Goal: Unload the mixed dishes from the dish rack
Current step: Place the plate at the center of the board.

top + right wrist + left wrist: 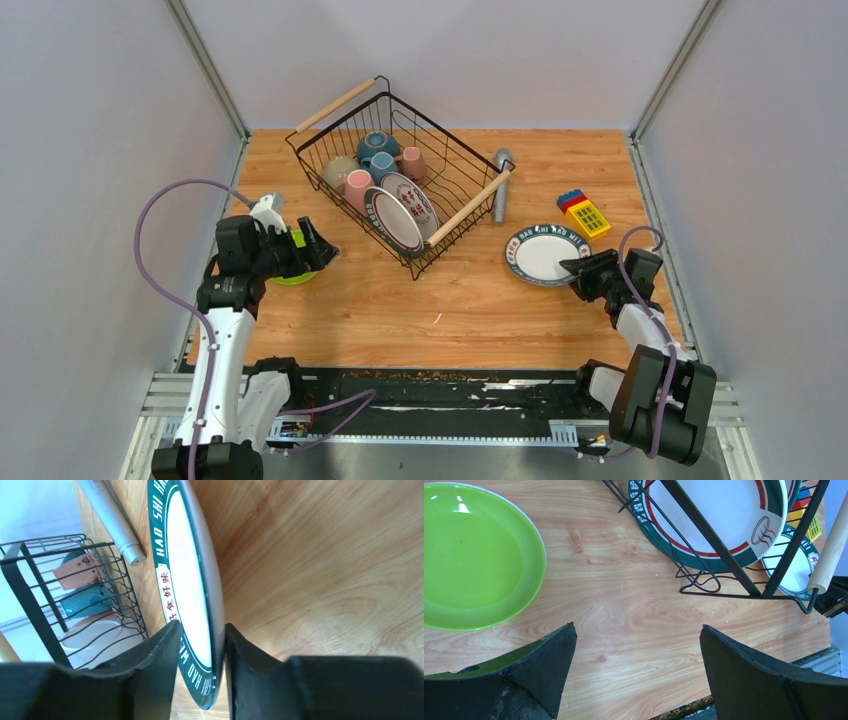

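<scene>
The step in hand looks to be setting down a white plate with a dark teal lettered rim (pixel 543 254), tilted over the wooden table (pixel 400 310) at the right of the top view; the right jaws stand narrowly parted astride its near rim, and whether they grip it cannot be told. The left jaws gape wide and empty above the table beside a lime-green plate (pixel 474 555) at the left. Next the right jaws should clear the rim and reach into the black wire dish rack (pixel 468 210) at upper centre, where two patterned plates (pixel 396 213), pink mugs (pixel 358 188) and a teal bowl (pixel 378 145) sit
</scene>
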Motion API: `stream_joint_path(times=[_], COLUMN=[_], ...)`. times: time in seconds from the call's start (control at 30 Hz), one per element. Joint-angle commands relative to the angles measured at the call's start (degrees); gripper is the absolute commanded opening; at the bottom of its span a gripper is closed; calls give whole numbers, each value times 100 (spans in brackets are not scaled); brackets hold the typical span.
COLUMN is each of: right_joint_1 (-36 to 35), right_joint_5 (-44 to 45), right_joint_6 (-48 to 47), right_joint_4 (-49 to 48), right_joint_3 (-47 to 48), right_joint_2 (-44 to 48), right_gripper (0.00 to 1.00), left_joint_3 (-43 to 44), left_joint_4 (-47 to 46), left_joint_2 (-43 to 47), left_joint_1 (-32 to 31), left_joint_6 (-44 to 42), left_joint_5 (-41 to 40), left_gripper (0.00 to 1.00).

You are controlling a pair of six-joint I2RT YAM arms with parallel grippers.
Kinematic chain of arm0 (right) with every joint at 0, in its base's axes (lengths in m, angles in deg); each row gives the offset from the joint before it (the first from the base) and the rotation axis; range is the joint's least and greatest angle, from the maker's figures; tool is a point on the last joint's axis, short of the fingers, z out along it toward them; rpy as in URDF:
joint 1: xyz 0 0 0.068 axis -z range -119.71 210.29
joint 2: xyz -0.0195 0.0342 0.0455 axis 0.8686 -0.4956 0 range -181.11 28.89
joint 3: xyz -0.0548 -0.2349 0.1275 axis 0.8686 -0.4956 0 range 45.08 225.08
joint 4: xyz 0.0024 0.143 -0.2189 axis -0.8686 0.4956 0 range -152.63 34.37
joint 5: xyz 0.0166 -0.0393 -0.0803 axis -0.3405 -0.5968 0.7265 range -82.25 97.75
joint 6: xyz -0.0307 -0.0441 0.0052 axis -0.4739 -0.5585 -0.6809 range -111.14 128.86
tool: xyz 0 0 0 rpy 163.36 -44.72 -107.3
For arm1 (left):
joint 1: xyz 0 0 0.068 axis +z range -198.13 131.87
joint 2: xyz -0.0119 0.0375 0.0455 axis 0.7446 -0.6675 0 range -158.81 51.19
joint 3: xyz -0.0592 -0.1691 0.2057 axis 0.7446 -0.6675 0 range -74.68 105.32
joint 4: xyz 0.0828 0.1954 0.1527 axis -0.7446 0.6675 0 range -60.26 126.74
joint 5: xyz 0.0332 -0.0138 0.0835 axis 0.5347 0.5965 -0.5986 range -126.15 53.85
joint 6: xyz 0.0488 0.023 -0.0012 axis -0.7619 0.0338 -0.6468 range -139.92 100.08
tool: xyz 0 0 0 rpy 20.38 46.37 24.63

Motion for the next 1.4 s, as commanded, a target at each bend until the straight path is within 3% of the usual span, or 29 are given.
stream_joint_path(times=[0.0,0.1,0.23,0.43,1.03,1.37], right_joint_1=[34,35,35,37,97,81], right_joint_5=[-180,-152,-183,-32,1429,1524], right_joint_6=[-47,-119,-234,-388,-994,-1702], right_joint_4=[-354,-254,-123,312,2681,2771], right_joint_3=[32,68,148,292,1426,1947], right_joint_2=[22,17,-20,-4,-272,1086], right_gripper=[44,57,81,99,100,100], left_joint_3=[-26,-26,-26,-26,-26,-35], left_joint_4=[-135,-139,-136,-139,-154,-178], left_joint_2=[-7,-8,-8,-16,9,10], left_joint_1=[4,-1,3,8,2,3], left_joint_6=[-32,-32,-31,-33,-39,-37], left_joint_5=[74,76,83,93,149,213], left_gripper=[100,100,100,100,100,100])
